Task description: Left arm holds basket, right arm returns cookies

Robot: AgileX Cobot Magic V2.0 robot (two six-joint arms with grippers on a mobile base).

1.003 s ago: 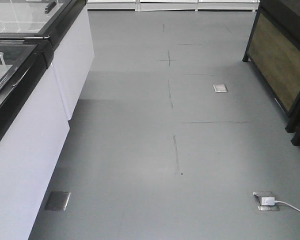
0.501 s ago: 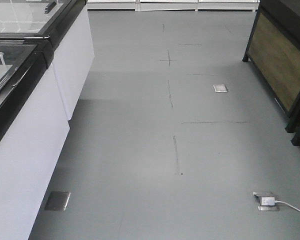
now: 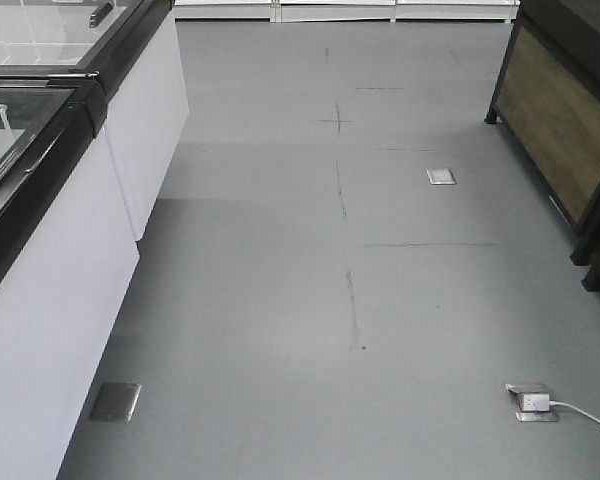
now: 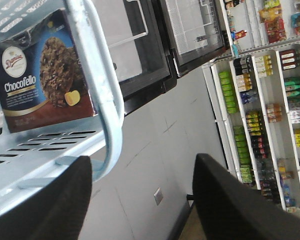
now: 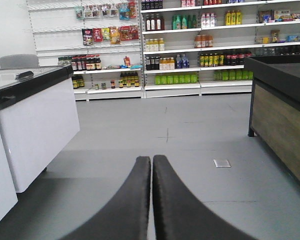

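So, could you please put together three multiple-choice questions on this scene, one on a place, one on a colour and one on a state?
1. Where is the cookie box relative to the basket? A beneath it; B inside it; C outside, beside it.
2. What colour is the basket's handle? A pale blue; B red; C black.
3. How do the right gripper's jaws stand? A wide apart; B clamped on the cookie box; C closed together, empty.

Answers: 1 B, as the left wrist view shows the box resting within the slotted walls, behind the handle. 2 A, as the handle arches pale blue across that view. 3 C, as the right wrist view shows the jaws meeting with nothing between them.
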